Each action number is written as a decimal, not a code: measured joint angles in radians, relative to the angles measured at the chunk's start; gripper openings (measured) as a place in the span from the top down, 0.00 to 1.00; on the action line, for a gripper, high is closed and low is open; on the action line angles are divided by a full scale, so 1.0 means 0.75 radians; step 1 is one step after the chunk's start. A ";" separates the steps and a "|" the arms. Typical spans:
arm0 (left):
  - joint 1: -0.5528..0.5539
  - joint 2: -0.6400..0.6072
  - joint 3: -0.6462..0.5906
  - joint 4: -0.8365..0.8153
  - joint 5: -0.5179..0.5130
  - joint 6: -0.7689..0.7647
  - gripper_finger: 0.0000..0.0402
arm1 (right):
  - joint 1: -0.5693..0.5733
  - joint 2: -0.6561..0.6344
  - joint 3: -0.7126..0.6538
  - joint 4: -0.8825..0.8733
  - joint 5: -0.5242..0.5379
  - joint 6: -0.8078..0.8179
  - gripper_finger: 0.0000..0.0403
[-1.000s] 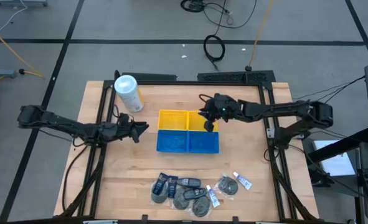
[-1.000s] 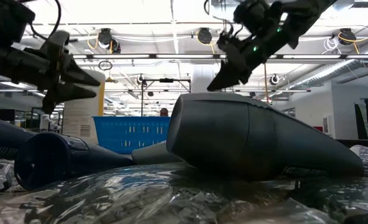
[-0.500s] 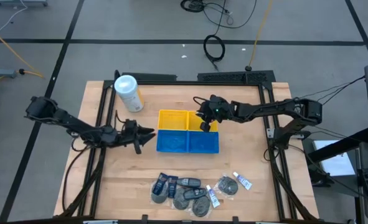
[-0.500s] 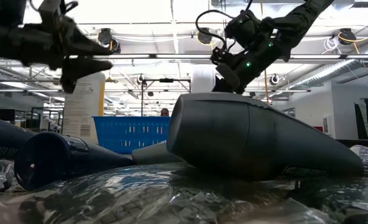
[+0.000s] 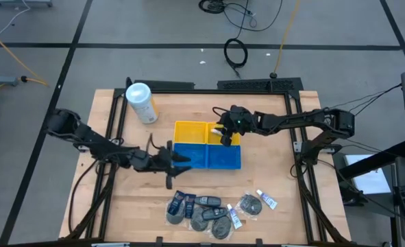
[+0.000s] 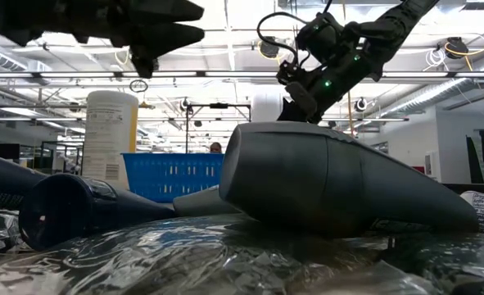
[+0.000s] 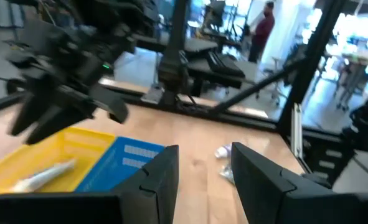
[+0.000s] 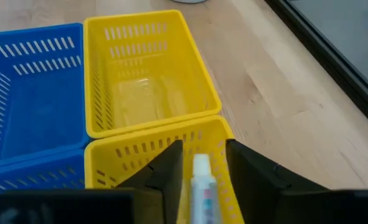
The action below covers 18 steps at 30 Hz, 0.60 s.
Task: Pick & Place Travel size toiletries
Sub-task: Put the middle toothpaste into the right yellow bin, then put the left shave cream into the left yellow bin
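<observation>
The right gripper (image 5: 224, 132) is hovering over the yellow tray (image 5: 188, 128), fingers spread, a white tube (image 8: 202, 182) lying between them, apparently just dropped. The left gripper (image 5: 177, 165), fingers parted and empty, is reaching toward the toiletries pile (image 5: 212, 208) at the table's near edge. The low view is crowding out most of that pile.

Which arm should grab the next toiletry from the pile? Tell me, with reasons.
Left. The left gripper hangs open and empty, close to the toiletries pile. The right gripper is farther off over the yellow tray, with a white tube between its fingers.
</observation>
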 joint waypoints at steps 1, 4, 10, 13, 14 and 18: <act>-0.005 0.019 0.024 -0.024 0.005 0.001 0.64 | 0.000 0.000 0.000 0.000 -0.002 0.000 0.66; -0.021 0.078 0.093 -0.063 0.018 -0.007 0.64 | 0.000 0.000 0.000 -0.002 -0.078 -0.007 0.62; -0.079 0.159 0.235 -0.244 0.089 -0.005 0.64 | 0.064 0.000 0.000 0.002 -0.172 -0.055 0.59; -0.111 0.167 0.286 -0.432 0.090 -0.014 0.64 | 0.114 0.000 0.000 0.001 -0.171 -0.095 0.59; -0.119 0.167 0.303 -0.491 0.090 -0.039 0.64 | 0.133 0.000 0.000 0.001 -0.171 -0.107 0.59; -0.163 0.157 0.351 -0.712 0.091 -0.219 0.64 | 0.215 0.000 0.000 0.001 -0.172 -0.116 0.59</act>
